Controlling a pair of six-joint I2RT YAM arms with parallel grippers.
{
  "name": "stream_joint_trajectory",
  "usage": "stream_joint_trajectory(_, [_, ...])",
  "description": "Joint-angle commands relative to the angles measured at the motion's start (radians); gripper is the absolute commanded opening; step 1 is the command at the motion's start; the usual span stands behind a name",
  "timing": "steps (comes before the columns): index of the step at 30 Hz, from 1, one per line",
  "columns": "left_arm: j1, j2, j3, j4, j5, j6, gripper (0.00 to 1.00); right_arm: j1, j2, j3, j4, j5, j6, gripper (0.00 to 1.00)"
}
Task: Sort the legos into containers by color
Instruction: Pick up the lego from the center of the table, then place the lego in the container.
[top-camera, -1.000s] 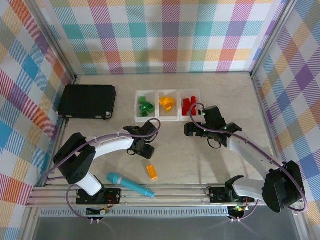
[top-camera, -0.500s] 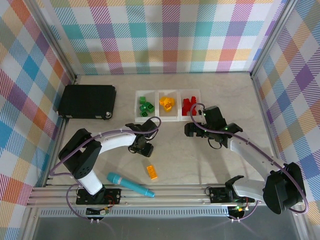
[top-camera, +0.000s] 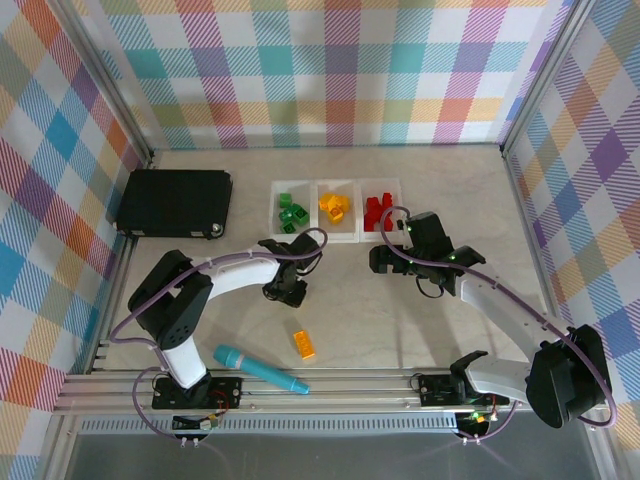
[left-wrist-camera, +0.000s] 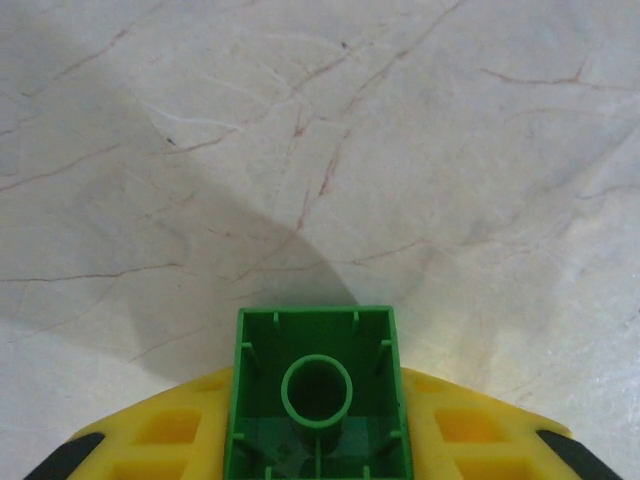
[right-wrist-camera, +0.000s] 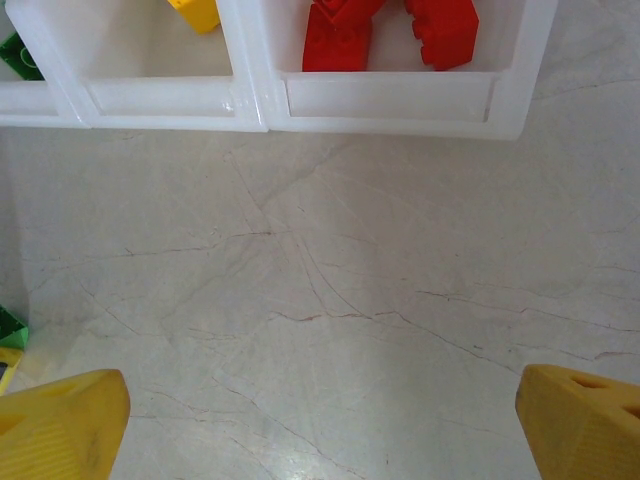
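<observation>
My left gripper (top-camera: 289, 287) is shut on a green lego (left-wrist-camera: 317, 395), held with its hollow underside facing the camera between the yellow fingers (left-wrist-camera: 165, 440), above bare table. It hangs just in front of the containers (top-camera: 315, 239), three clear trays in a row holding green legos (top-camera: 291, 212), yellow legos (top-camera: 333, 207) and red legos (top-camera: 376, 210). One orange lego (top-camera: 304, 344) lies on the table nearer the arms. My right gripper (top-camera: 386, 259) is open over bare table in front of the red tray (right-wrist-camera: 385, 100), with nothing between its fingers (right-wrist-camera: 65, 420).
A black case (top-camera: 175, 203) lies at the back left. A teal marker pen (top-camera: 258, 371) rests near the front rail, left of the orange lego. The checked walls close in the table on three sides.
My left gripper has closed on the green lego, and its arm has swung rightward. The right arm has not moved.
</observation>
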Motion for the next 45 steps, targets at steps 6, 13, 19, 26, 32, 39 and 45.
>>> stream_joint_trajectory(6, [0.012, -0.148, 0.065, -0.052, -0.09, -0.068, 0.27, -0.017, -0.051, 0.006, -0.008, 0.064, -0.016, 0.99])
stream_joint_trajectory(13, [0.065, -0.143, 0.307, -0.111, -0.168, -0.053, 0.3, -0.03, -0.061, -0.004, 0.005, 0.06, -0.009, 0.99])
stream_joint_trajectory(19, [0.184, 0.038, 0.573, -0.09, -0.136, -0.037, 0.29, -0.032, -0.074, -0.005, -0.015, 0.061, -0.013, 0.99])
stream_joint_trajectory(26, [0.262, 0.307, 0.872, -0.078, -0.108, -0.057, 0.29, -0.043, -0.111, -0.013, -0.05, 0.081, -0.028, 0.99])
stream_joint_trajectory(32, [0.288, 0.512, 1.088, -0.135, -0.111, -0.067, 0.29, -0.051, -0.133, -0.017, -0.071, 0.084, -0.031, 0.99])
stream_joint_trajectory(39, [0.312, 0.611, 1.178, -0.161, -0.13, -0.081, 0.3, -0.053, -0.182, -0.038, -0.093, 0.082, -0.033, 0.99])
stream_joint_trajectory(45, [0.32, 0.588, 1.106, -0.113, -0.128, -0.088, 0.53, -0.054, -0.21, -0.062, -0.102, 0.085, -0.024, 0.99])
